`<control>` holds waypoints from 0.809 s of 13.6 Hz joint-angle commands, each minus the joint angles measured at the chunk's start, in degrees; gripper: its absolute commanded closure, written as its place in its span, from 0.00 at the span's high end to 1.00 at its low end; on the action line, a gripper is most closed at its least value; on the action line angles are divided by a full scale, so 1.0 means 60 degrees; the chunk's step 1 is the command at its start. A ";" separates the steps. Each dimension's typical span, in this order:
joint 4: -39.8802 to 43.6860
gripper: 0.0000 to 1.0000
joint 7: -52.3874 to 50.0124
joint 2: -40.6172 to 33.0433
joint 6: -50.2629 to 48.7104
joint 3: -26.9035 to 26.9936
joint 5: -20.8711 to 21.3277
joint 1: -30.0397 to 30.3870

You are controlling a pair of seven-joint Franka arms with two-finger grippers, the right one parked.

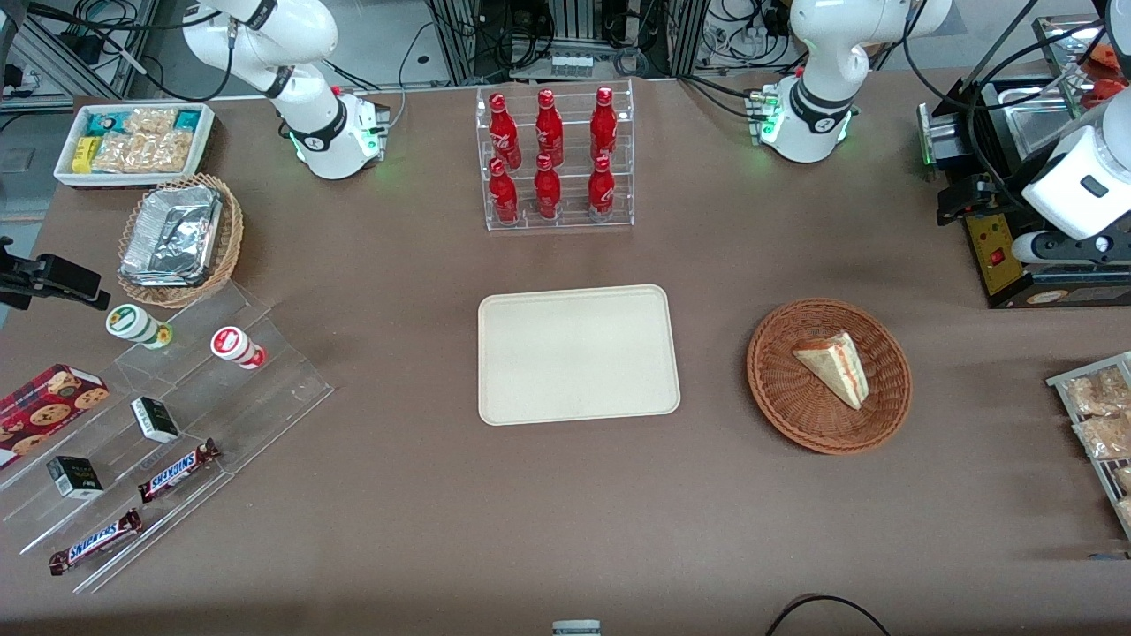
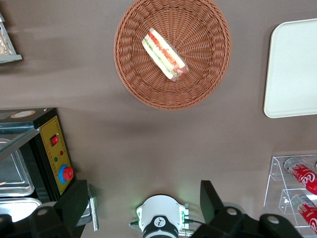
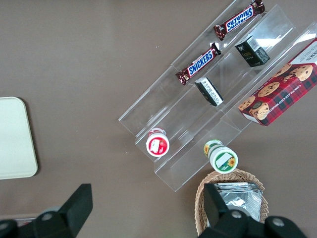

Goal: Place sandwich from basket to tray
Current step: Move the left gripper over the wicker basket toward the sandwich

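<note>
In the basket (image 2: 172, 52), the sandwich (image 2: 164, 54) lies well apart from the open claw (image 2: 143, 206).

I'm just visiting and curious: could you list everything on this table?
sandwich: one, pale, in the basket
basket: one, reddish-brown wicker, beside the tray
tray: one, cream, mid-table
bottles: six, red, in a clear rack
foil container: one, silver, in a tan basket
snack bin: one, white, at the parked arm's end
Snickers bars: two, on clear steps
cookie box: one, red
cups: two, lidded
gripper: open, high above the table, away from the basket
</note>
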 commanded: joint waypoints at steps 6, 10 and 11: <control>-0.1506 1.00 0.0125 0.0011 0.1597 0.0034 -0.0087 -0.0143; -0.2913 1.00 0.0125 0.0142 0.3413 0.0049 -0.0057 -0.0143; -0.3279 1.00 0.0125 0.0171 0.3940 0.0049 -0.0043 -0.0143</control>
